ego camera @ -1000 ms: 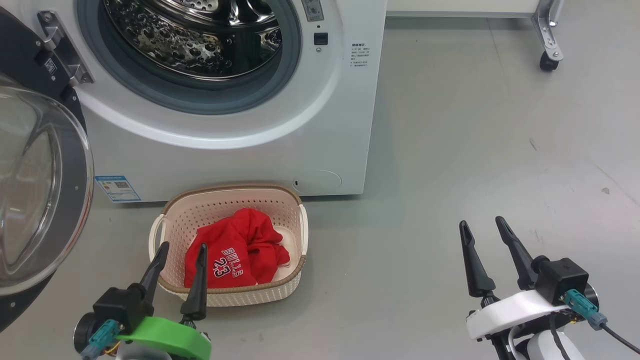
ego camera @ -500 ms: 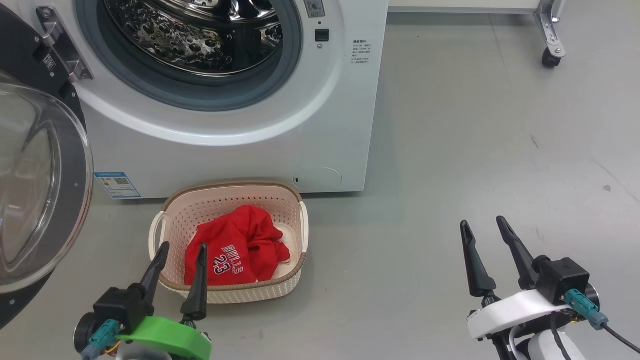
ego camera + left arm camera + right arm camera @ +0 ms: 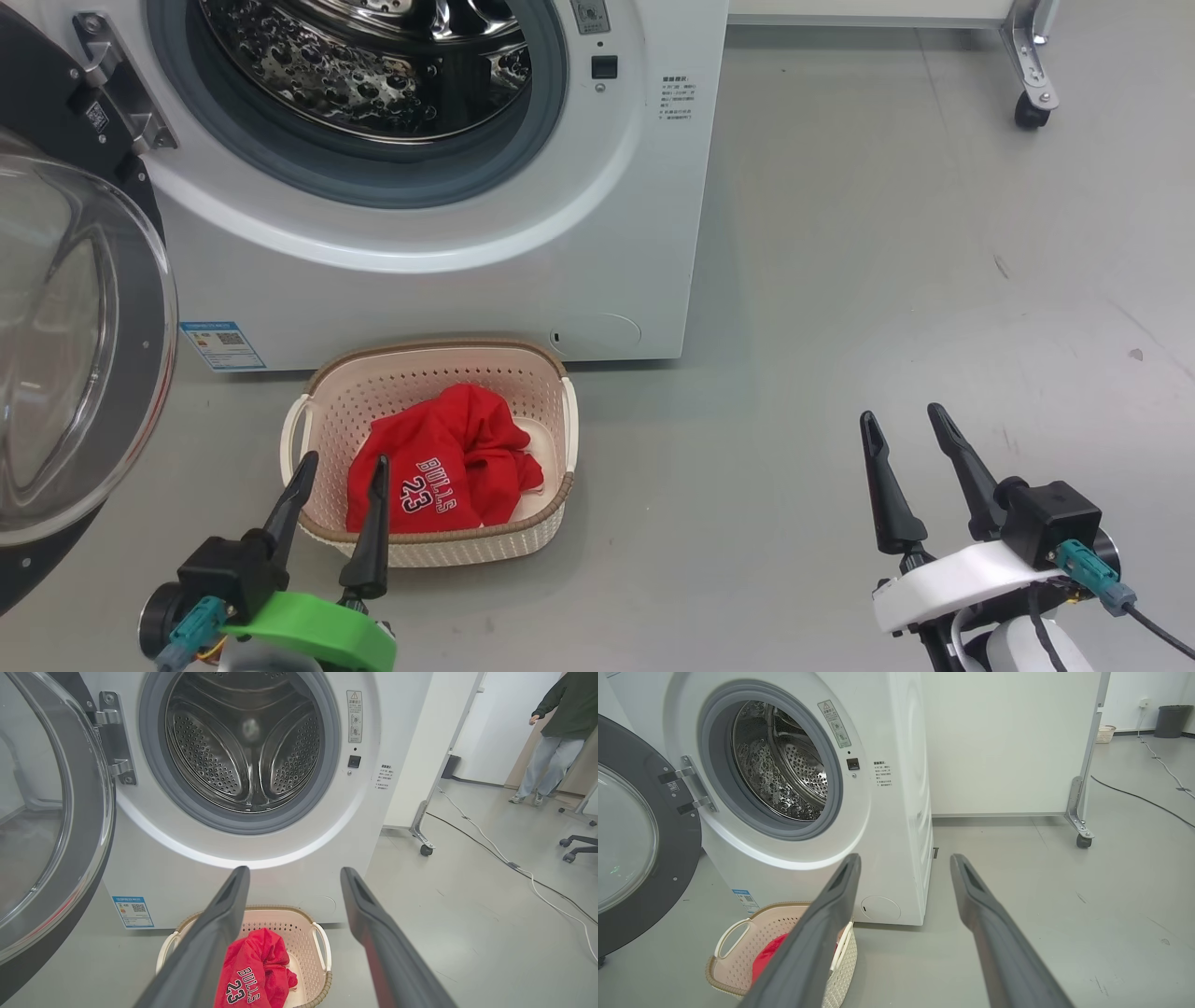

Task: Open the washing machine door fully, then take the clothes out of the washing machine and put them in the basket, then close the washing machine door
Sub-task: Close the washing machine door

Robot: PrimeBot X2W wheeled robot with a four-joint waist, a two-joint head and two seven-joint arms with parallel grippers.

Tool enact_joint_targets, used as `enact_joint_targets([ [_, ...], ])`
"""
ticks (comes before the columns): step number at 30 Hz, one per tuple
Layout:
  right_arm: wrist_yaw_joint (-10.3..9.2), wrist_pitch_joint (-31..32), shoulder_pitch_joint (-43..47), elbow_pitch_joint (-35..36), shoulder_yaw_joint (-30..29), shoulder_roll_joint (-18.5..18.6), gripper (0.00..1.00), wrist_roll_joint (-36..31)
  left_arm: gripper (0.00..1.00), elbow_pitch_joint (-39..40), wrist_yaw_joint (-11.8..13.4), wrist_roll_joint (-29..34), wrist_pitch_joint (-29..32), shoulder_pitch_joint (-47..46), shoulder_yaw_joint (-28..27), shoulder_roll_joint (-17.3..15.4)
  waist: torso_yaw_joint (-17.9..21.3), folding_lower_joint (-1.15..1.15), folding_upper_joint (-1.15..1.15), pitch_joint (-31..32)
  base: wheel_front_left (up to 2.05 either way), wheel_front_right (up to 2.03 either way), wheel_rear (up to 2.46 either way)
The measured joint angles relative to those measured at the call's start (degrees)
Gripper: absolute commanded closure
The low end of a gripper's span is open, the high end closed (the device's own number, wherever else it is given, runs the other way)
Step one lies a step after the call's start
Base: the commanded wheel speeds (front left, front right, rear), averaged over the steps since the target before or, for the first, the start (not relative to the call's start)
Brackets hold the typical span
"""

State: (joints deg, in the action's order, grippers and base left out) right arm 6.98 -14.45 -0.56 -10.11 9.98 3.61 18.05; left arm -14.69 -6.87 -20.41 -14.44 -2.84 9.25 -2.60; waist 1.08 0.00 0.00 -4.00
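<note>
The white washing machine (image 3: 448, 280) stands with its door (image 3: 65, 355) swung wide to the left, and the steel drum (image 3: 247, 751) looks bare inside. On the floor in front sits the cream basket (image 3: 439, 551), holding the red clothes (image 3: 439, 471) printed "BULLS 23". My left gripper (image 3: 344, 459) hangs open just in front of the basket's near left corner, with nothing between its fingers. In the left wrist view the left gripper (image 3: 294, 870) frames the basket (image 3: 322, 952) and the clothes (image 3: 257, 970). My right gripper (image 3: 900, 413) is open over bare floor, far right of the basket.
A white panel on a castor foot (image 3: 1027, 103) stands behind and to the right of the machine. A cable (image 3: 514, 865) runs across the floor to the right. A person (image 3: 556, 728) walks at the far right, near a chair base (image 3: 577, 844). Grey floor lies open right of the machine.
The head camera has shifted slightly. Both grippers, the basket, the clothes and the door stay where they were.
</note>
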Motion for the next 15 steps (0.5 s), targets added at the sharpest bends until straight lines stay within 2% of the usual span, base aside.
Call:
enact_joint_targets([
  [15,0.00,0.00,0.00,-0.02,0.00,0.00,0.00,0.00,0.00,0.00,0.00,0.01,0.00,0.00,-0.01,0.01,0.10,0.00,0.00,0.30,0.00,0.00,0.00],
])
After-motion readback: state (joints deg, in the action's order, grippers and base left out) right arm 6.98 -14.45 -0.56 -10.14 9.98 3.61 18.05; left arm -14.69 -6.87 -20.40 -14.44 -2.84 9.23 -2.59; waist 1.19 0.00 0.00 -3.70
